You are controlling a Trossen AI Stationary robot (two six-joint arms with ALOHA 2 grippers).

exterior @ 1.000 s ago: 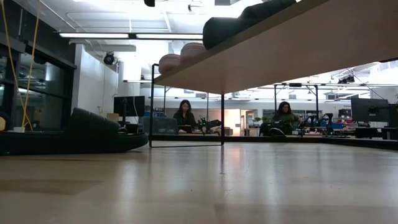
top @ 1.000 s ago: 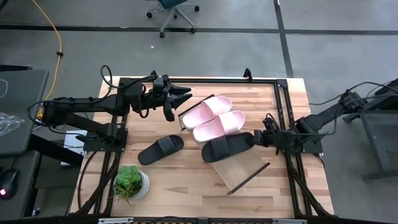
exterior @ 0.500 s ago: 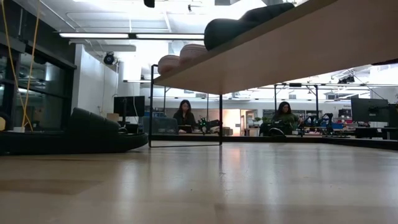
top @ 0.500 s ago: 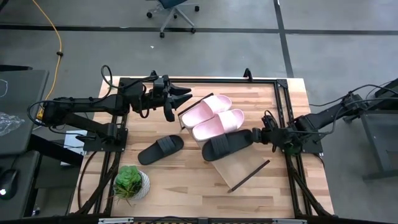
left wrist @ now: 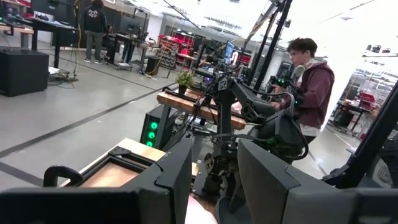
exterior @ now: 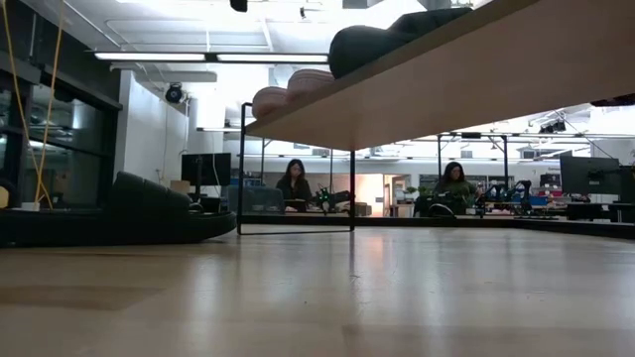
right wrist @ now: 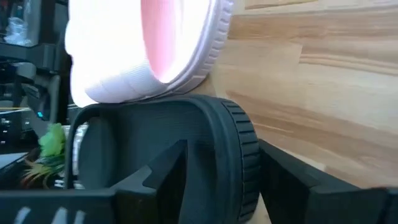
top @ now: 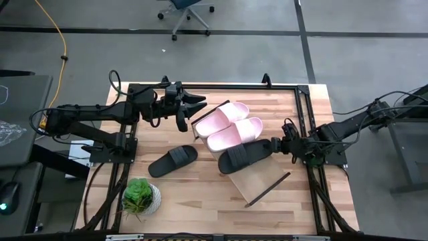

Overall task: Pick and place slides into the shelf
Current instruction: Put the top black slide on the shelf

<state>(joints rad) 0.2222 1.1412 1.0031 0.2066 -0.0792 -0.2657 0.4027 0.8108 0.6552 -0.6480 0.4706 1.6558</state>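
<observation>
Now black slide (top: pixel 243 156) (right gripper (top: pixel 278 146)) nudged shelfward.

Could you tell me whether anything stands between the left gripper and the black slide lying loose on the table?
Nothing visible does. The left gripper hangs open by the shelf, and only bare table lies between it and the black slide.

left arm: stretched rightward, gripper (top: pixel 194 106) jaws spread, empty | right arm: reaching leftward, gripper (top: pixel 275 145) jaws part open at the black slide
</observation>
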